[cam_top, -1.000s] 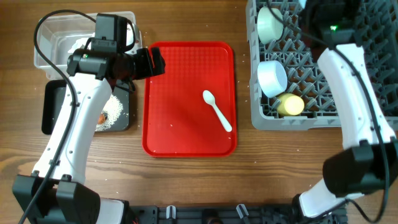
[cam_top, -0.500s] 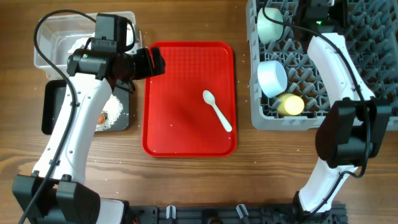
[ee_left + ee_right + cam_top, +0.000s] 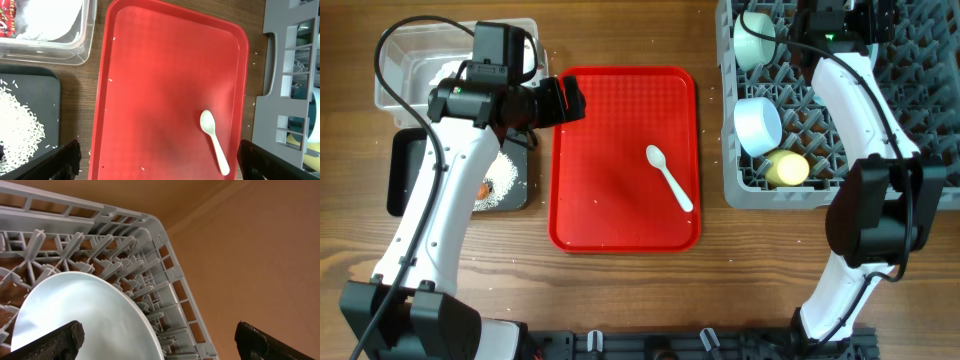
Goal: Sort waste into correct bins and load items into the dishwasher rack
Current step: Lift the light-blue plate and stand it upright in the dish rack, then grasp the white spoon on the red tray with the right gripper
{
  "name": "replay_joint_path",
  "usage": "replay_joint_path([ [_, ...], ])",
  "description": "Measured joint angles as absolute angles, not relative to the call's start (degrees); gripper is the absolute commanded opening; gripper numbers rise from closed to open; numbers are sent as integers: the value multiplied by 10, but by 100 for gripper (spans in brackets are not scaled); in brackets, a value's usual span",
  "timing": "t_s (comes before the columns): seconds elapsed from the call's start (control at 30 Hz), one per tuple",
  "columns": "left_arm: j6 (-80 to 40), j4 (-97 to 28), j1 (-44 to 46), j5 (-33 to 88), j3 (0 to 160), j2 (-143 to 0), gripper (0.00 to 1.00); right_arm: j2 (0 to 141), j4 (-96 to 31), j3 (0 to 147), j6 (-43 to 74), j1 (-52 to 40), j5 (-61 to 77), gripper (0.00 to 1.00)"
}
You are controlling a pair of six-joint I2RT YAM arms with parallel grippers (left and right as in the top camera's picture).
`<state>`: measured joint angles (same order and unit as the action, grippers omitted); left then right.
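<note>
Presently the white plastic spoon (image 3: pixel 669 178) lies alone on the red tray (image 3: pixel 610 200), its bowl end toward the far side and its handle angled toward the near right corner. Just right of the tray sits the grey dishwasher rack (image 3: pixel 920 110). It carries the mint-green bowl (image 3: pixel 752 38) in the far left corner. The pale blue bowl (image 3: pixel 757 125) is on its side nearer in, and the yellow cup (image 3: pixel 786 168) lies just beside it at the near rim. From the right wrist view the pale blue plate (image 3: pixel 85 315) stands on edge among the pegs. Left of the tray, the clear tub (image 3: pixel 400 60) holds the wrapper paper (image 3: pixel 45 20), white with a red printed patch. Nearer in, the black tray (image 3: pixel 405 170) holds a spread of rice (image 3: pixel 505 180) and a bit of orange carrot (image 3: pixel 483 190). The left gripper (image 3: pixel 159 157) hangs over the tray's left side with its jaws wide apart, holding nothing. The right gripper (image 3: pixel 160 340) is over the far part of the rack, above the plate, fingers spread wide and nothing pinched.
</note>
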<state>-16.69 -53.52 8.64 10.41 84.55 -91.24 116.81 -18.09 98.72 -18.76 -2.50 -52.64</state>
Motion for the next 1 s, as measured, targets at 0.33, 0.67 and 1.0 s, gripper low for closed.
replay_joint_path([
  [0.33,-167,-535,86,104,846,-912,100,1129,-288,987,-161,-74,-462,100],
  [0.67,-167,-535,86,106,845,-912,100,1067,-507,962,-111,-173,23,83],
  [1.0,-167,-535,86,106,845,-912,100,1065,-482,765,-56,-203,161,80],
])
